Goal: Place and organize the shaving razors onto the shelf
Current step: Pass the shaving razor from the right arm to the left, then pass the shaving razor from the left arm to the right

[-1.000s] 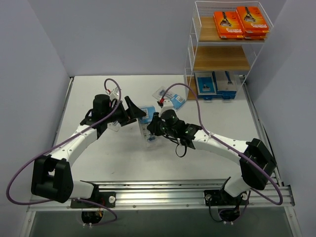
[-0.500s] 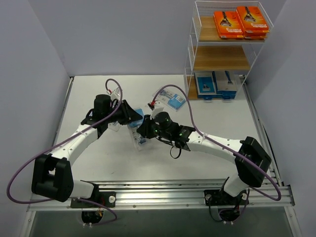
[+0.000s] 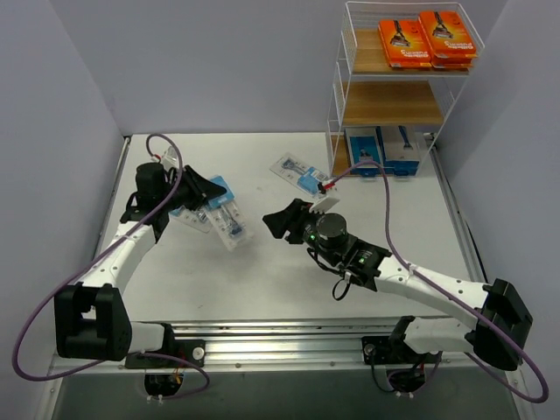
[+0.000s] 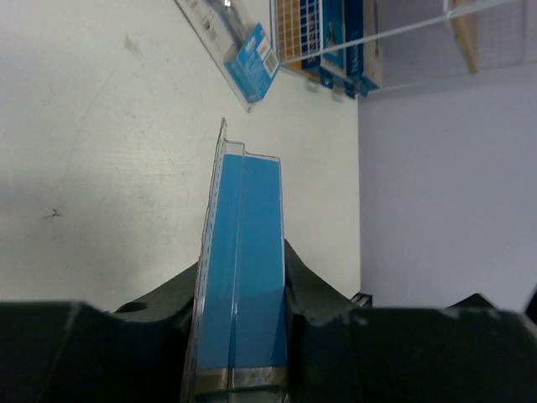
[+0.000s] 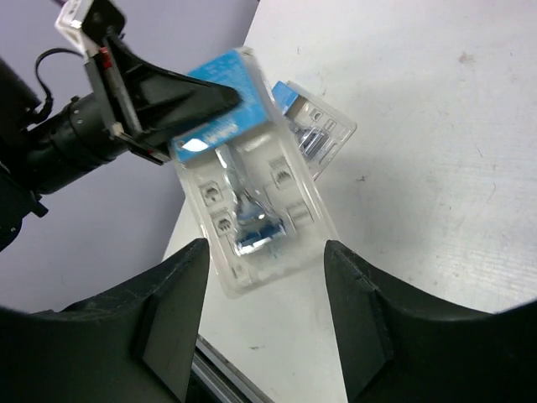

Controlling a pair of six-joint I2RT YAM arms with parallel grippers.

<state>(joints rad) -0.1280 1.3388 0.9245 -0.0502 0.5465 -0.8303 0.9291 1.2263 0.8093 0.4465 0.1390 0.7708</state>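
My left gripper (image 3: 208, 190) is shut on the blue-card end of a clear blister razor pack (image 3: 227, 220), held off the table at the left. In the left wrist view that held pack (image 4: 243, 227) stands edge-on between the fingers (image 4: 312, 290). My right gripper (image 3: 282, 219) is open and empty, just right of the pack; its wrist view shows the held pack (image 5: 252, 210) in front of the spread fingers (image 5: 172, 311). A second blister pack (image 3: 185, 216) lies under the left gripper. A third pack (image 3: 297, 172) lies near the shelf (image 3: 337, 96).
Orange razor boxes (image 3: 429, 39) lie on the shelf's top tier, and blue-and-grey boxes (image 3: 382, 149) stand on the bottom tier. The middle tier (image 3: 389, 103) is bare wood. Grey walls close in on the left and right. A metal rail (image 3: 289, 337) runs along the near edge.
The left gripper shut on the blister pack that the right gripper held, then carried it left. The right gripper opened, let go and rose.
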